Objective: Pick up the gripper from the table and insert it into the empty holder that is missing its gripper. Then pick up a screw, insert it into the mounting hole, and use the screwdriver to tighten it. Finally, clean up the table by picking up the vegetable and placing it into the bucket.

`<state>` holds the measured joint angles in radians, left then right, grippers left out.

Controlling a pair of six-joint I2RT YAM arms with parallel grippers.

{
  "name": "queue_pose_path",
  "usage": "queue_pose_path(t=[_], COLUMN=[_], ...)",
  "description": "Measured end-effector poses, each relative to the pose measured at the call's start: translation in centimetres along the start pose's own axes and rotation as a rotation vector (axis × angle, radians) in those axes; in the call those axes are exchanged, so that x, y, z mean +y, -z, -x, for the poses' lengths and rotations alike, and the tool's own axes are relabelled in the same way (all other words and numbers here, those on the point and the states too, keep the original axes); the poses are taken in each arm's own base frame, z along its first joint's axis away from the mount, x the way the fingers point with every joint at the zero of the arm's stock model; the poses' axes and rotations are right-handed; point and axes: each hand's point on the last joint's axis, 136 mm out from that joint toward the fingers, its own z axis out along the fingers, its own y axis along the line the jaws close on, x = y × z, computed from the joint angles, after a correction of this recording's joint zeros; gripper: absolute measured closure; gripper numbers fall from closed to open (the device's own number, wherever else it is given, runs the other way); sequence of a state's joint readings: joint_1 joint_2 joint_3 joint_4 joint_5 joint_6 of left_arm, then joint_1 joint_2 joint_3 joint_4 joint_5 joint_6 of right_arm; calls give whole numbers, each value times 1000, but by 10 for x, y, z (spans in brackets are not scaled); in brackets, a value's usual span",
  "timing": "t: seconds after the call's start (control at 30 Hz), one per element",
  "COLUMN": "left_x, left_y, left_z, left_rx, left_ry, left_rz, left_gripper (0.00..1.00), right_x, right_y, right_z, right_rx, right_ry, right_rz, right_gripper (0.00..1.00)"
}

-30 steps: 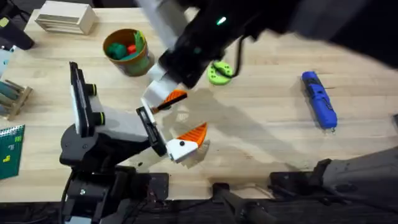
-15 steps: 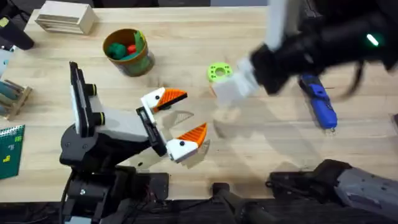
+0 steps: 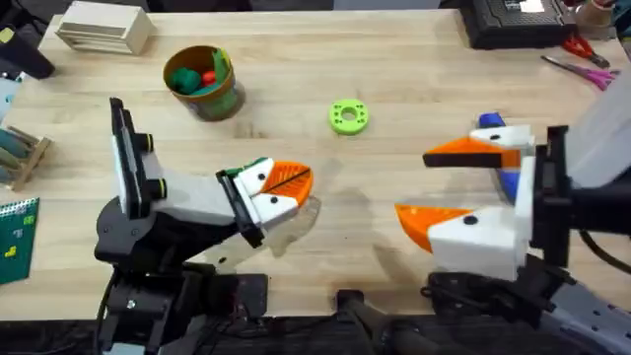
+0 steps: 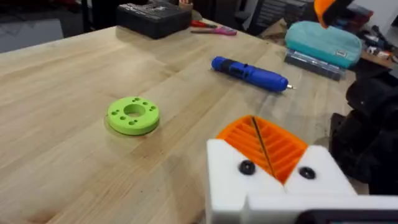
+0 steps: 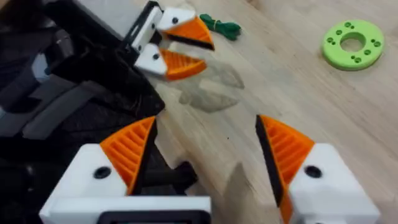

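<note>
My left gripper (image 3: 304,183) rests low at the table's middle, its orange ribbed pads (image 4: 280,146) pressed together, shut on nothing I can see. The vegetable (image 5: 221,26), a dark-green sprig (image 3: 251,167), lies on the wood right beside its far side. My right gripper (image 3: 412,183) hovers at the right front, open, fingers wide (image 5: 205,121). It partly covers the blue screwdriver (image 3: 490,121), which lies flat (image 4: 249,73). The olive bucket (image 3: 202,84) stands at the back left. Every finger carries an orange fin. A loose gripper piece and a screw are out of view.
A green disc (image 3: 348,116) lies between the bucket and the screwdriver. A beige box (image 3: 102,27) sits at the far left corner. A black case (image 3: 513,20) and red-handled scissors (image 3: 582,59) are at the far right corner.
The right arm swung from above the left gripper across to the right front and now hovers well above the table with its fingers open. The left gripper's fingers closed together.
</note>
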<state>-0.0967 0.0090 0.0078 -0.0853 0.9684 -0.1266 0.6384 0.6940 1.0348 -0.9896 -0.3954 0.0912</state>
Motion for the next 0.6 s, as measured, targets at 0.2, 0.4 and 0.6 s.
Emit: queue_pose_path(t=[0.2, 0.4, 0.6], left_x=[0, 0, 0], left_y=[0, 0, 0], left_z=[0, 0, 0], left_rx=[0, 0, 0], left_ry=[0, 0, 0], left_rz=[0, 0, 0], left_gripper=[995, 996, 996], right_x=[0, -50, -134], right_y=[0, -4, -4], right_z=[-4, -3, -10], right_rx=[12, 34, 130], right_ry=[-15, -78, -222], right_rz=[1, -234, -507], right_gripper=[54, 52, 50])
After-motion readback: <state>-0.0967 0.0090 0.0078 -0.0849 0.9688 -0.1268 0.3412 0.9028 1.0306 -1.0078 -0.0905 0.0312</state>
